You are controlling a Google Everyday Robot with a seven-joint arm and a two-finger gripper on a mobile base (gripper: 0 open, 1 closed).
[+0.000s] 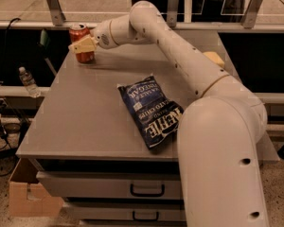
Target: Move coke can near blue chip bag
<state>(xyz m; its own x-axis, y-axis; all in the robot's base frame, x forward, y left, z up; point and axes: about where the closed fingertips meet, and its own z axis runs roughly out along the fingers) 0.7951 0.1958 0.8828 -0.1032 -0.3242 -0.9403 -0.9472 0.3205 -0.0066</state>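
The coke can stands upright at the far left corner of the grey table. It is red with a silver top. My gripper has reached the can, and its tan tip covers the can's middle from the right. The blue chip bag lies flat near the middle of the table, its white "Kettle" lettering toward the front edge. The bag is well apart from the can, to its right and nearer the front. My white arm stretches from the front right across the table's back.
A pale yellow sponge lies at the back right of the table, partly behind my arm. A water bottle stands off the table's left side. A cardboard box sits on the floor at the front left. Drawers are below the tabletop.
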